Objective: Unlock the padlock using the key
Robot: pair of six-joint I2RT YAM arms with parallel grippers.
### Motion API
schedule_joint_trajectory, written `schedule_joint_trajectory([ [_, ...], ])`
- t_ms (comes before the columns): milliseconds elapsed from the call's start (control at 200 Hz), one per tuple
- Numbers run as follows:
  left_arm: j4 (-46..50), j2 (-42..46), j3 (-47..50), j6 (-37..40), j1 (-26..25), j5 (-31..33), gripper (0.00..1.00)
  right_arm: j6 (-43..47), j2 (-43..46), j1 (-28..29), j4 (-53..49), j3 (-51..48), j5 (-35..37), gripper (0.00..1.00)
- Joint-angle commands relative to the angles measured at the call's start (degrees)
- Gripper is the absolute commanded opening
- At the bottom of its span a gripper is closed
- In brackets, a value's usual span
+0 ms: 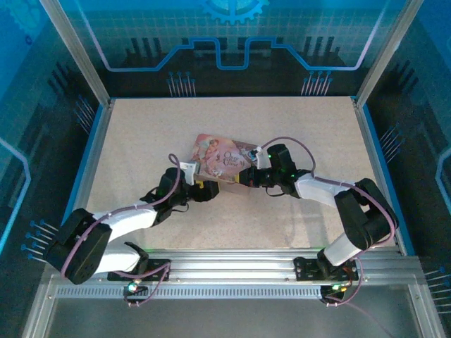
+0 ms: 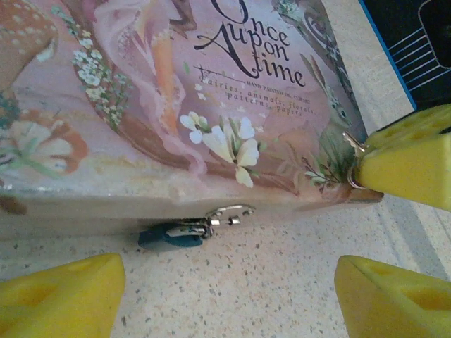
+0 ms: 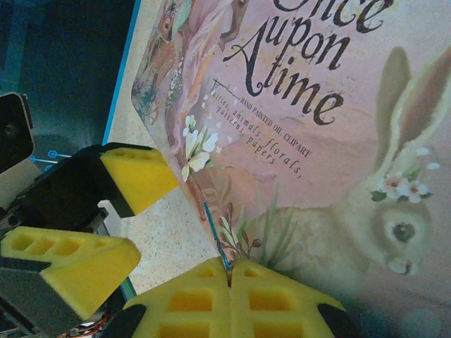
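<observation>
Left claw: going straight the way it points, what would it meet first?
Probably the padlock hanging at the front of the pink tin, slightly left of the midline of the left claw; depth is unclear.

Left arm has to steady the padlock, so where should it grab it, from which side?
Likely the padlock's dark body, pinched across its width, coming from the open table in front: it lies sideways against the tin's front wall, shackle hooked in the clasp.

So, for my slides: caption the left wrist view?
Open left end effector faces the tiny dark-bodied padlock hanging off the pink illustrated tin; right end effector grips the thin silvery key.
</observation>
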State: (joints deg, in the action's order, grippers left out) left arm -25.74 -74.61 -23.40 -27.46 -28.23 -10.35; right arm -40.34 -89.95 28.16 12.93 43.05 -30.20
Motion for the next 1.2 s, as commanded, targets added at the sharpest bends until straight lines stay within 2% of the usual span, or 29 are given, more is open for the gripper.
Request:
schedule_joint_trajectory([
  [0,-5.89,-2.47,0.9,2.55,-0.04,0.9,0.78,-0.81,-0.32,0.21,-3.66,-2.35,3.04,0.01],
  [550,-16.45,-12.25,1.79,3.09,-1.08,-0.15,0.69,-1.21,0.65,1.3,-4.67,-1.9,3.66,0.01],
  [1191,-19.15,-17.32,-0.08,1.43,-4.54,0.38,0.61,-0.84,0.3,1.36,-4.58,-1.74,3.65,0.01],
])
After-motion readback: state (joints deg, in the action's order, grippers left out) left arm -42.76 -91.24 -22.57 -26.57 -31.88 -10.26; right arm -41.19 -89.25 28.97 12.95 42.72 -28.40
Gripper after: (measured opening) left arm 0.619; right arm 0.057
